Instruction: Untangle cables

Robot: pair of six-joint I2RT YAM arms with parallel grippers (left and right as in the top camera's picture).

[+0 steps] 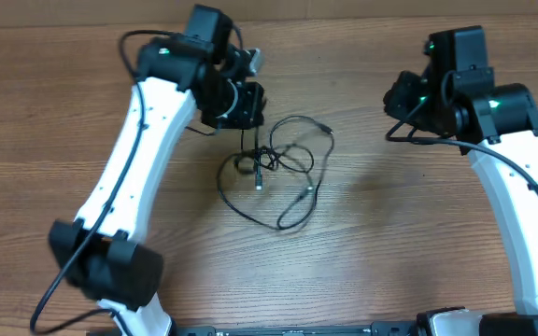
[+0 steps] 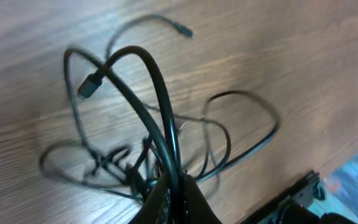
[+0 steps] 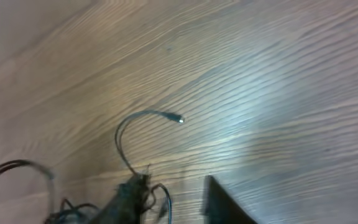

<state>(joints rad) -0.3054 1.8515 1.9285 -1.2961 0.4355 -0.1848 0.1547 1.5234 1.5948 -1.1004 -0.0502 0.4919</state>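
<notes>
On the tabletop (image 1: 372, 233), tangled cables (image 1: 261, 166)
Left hand (image 1: 247, 123) clamped shut on one strand; right hand (image 1: 402, 101) partly open, empty.

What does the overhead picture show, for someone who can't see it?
A tangle of thin black cables lies in the middle of a wooden table. The left hand pinches a strand at its top-left edge; the right hand hangs apart to the right.
</notes>
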